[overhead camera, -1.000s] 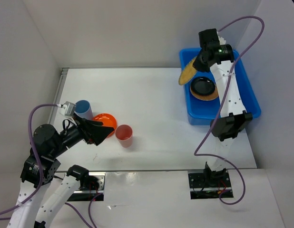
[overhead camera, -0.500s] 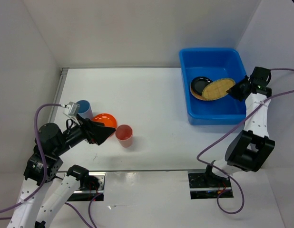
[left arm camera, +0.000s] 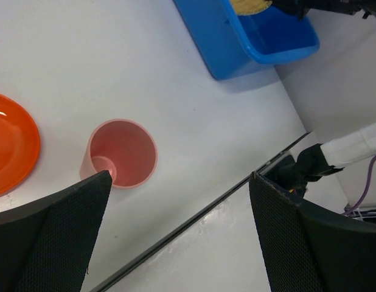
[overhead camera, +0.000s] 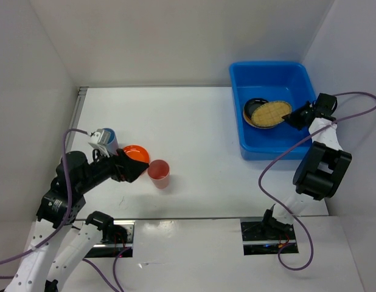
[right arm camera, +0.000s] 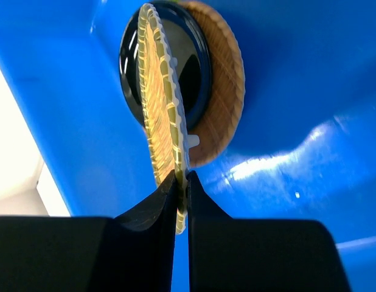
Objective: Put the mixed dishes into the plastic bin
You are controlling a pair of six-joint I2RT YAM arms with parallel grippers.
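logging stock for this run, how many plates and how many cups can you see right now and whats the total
plates: 4 (orange plate, black plate, tan woven plate under it, second tan woven plate in the right end effector)
cups: 2 (pink cup, blue cup)
total: 6

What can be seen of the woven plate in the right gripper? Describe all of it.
The woven plate is small, round and tan-yellow, with a ribbed, basket-like surface that looks like moulded plastic. The right gripper is shut on its rim, holding it inside the blue bin, tilted over a black plate that lies on a second tan plate. Whether it touches the black plate cannot be told.
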